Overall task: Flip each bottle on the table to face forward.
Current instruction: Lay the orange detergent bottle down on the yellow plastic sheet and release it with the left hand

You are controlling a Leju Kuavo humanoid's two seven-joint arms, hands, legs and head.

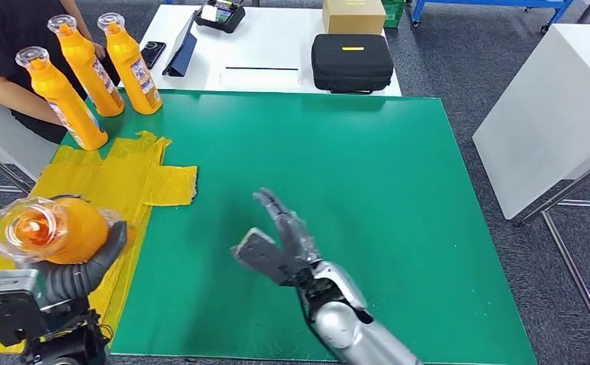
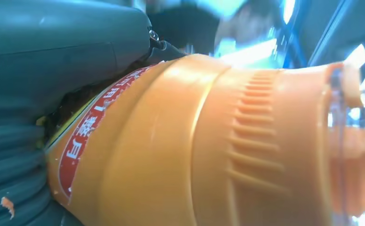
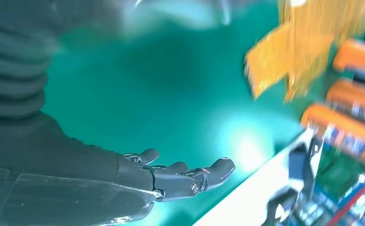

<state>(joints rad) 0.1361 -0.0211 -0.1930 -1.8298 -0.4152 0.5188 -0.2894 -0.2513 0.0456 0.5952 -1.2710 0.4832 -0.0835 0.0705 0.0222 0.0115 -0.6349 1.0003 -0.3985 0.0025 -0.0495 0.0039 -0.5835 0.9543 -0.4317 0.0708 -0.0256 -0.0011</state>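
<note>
My left hand (image 1: 79,266) grips one orange bottle (image 1: 52,230) off the counter's (image 1: 368,175) near left corner, lifted above the yellow sheet (image 1: 125,182), cap end tipped toward the head camera. My right hand (image 1: 277,243) holds nothing, fingers spread flat over the green mat (image 1: 398,228) near the counter's front edge.

Three more bottles (image 1: 94,65) stand upright in a row at the far left corner, beside a person's arm (image 1: 18,95).

Step in hand, I judge: turning the gripped bottle so its label faces forward. Next move calls for rotating it at the wrist, then setting it upright on the mat or by the row without knocking the others. Can't tell from the head view which way the label faces.

The left wrist view gives that: a red label with white characters sits right against the hand's palm side, and the ribbed shoulder below the cap shows close. The right wrist view shows the empty fingers (image 3: 185,179) edge-on and the row of bottles blurred; the head view alone shows the whole layout.
</note>
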